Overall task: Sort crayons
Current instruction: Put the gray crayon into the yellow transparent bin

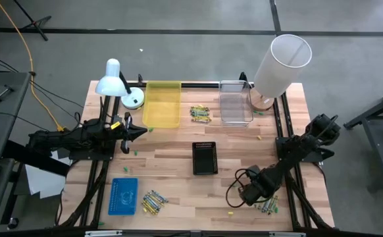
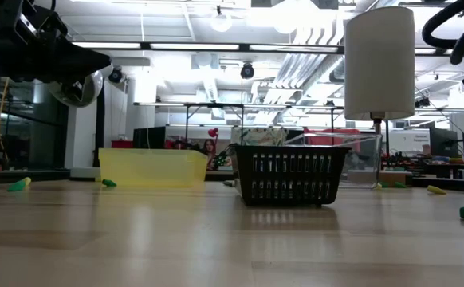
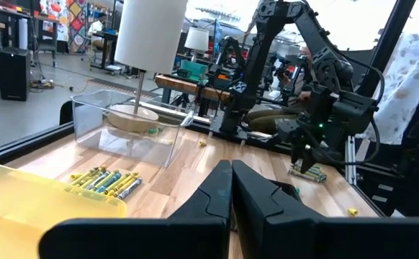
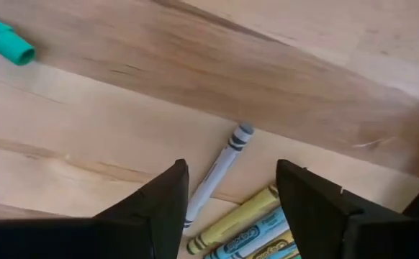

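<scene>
Overhead, the right gripper (image 1: pixel 256 195) hovers low beside a crayon pile (image 1: pixel 268 207) at the table's near-right edge. Through its wrist camera, spread fingers straddle a grey crayon (image 4: pixel 218 171); lower squarely, then pinch mid-shaft. Meanwhile the left gripper (image 3: pixel 231 188) waits clenched, empty.

I saw bright ceiling lights (image 2: pixel 216 22) glaring overhead; the worktop (image 2: pixel 232 239) shone softly, its near foreground blurred.

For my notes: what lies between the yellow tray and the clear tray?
A small pile of crayons lies on the table between the yellow tray and clear tray, seen from above.
</scene>
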`<state>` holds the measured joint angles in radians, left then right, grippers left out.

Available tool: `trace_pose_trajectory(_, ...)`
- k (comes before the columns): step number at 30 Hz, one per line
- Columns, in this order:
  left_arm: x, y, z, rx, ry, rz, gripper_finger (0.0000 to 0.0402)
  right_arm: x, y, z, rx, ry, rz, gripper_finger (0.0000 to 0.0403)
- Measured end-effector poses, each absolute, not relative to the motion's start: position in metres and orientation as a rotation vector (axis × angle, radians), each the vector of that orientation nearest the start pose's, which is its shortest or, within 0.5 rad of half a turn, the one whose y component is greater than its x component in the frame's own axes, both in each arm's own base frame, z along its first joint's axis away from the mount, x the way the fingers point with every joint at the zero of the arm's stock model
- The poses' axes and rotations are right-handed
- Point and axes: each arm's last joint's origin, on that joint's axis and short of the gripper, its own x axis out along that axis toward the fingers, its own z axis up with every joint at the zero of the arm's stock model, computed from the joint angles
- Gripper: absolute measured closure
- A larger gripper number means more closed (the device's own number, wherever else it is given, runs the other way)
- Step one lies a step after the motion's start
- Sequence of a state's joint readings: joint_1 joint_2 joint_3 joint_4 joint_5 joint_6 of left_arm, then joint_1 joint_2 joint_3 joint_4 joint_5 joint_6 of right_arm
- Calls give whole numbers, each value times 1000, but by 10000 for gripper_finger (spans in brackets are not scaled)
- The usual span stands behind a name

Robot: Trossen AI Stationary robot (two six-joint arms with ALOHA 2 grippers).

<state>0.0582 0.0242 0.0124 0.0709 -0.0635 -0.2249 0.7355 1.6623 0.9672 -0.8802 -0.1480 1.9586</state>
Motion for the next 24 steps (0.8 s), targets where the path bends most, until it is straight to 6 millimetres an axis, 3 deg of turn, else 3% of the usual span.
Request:
trace_pose_trajectory(15,98,8,173,-259,-74,113,398,196,188,159,993,1455,-941,258)
trace_pose_trajectory(24,98,8,173,-260,-75,113,398,200,194,147,972,1476,-921,265)
